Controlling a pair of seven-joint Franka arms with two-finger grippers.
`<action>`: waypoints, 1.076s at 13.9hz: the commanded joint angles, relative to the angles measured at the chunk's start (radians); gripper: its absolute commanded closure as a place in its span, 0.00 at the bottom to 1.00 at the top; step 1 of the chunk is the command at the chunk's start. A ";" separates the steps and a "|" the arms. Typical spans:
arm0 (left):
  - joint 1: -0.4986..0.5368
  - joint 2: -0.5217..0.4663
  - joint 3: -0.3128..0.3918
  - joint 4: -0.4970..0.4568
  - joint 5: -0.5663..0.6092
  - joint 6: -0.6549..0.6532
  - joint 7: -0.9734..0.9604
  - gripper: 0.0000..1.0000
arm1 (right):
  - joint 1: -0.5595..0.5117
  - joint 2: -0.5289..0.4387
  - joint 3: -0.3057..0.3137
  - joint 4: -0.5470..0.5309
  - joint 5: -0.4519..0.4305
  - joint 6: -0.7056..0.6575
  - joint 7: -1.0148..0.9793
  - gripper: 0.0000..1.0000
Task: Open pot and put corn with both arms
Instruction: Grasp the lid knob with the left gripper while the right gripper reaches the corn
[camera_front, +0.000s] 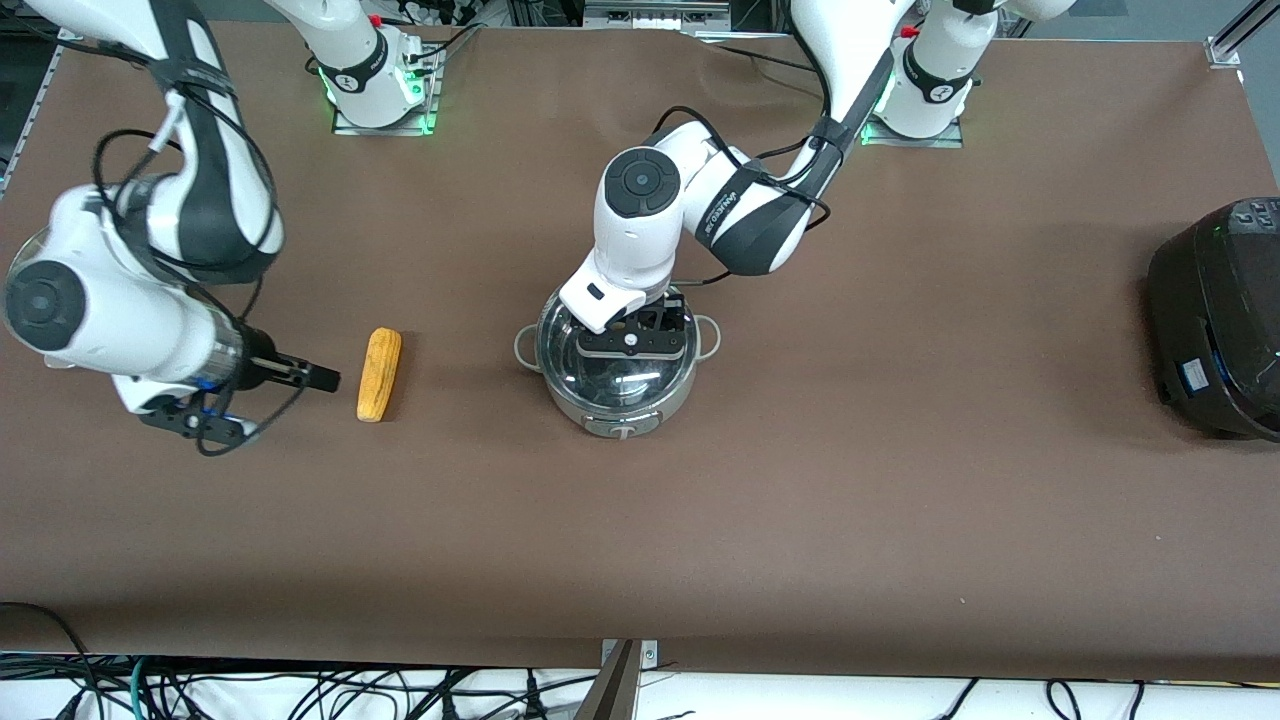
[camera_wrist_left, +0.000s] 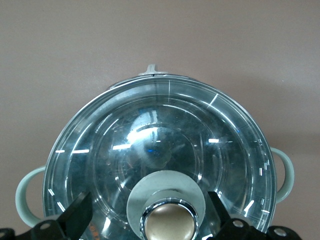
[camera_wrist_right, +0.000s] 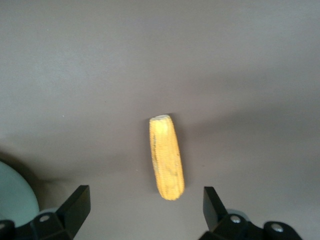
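At the middle of the table in the front view, you have the pot standing upright with its glass lid seated on the rim. Your left arm reaches down from its base to the lid, and the left gripper sits directly over the lid's centre. From this view you cannot judge the spread of its fingers. The corn lies flat on the bare tabletop, well apart from the pot, toward the right arm's end of the table. Your right gripper is held high, to one side of the corn and not touching it. A black cooker stands at the left arm's end of the table.

In the left wrist view, you see the lid closed on the pot, both grey loop handles showing past the rim. The tan knob sits between the two fingers of the left gripper. The fingers stand spread wide, with a clear gap between each one and the knob, so nothing is gripped.

In the right wrist view, the corn lies alone on the brown surface ahead of the right gripper. Its fingers are spread apart and empty, with the cob lined up with the gap between them and clear of both.
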 joint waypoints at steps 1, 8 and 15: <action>-0.009 0.030 0.006 0.042 0.017 -0.009 0.006 0.00 | 0.013 0.051 -0.005 -0.020 0.021 0.041 0.016 0.00; -0.035 0.045 0.010 0.042 0.018 -0.009 -0.060 0.00 | 0.013 0.044 0.007 -0.368 0.021 0.420 0.016 0.00; -0.046 0.047 0.012 0.039 0.018 -0.015 -0.090 0.05 | 0.030 0.065 0.007 -0.409 0.014 0.414 -0.004 0.67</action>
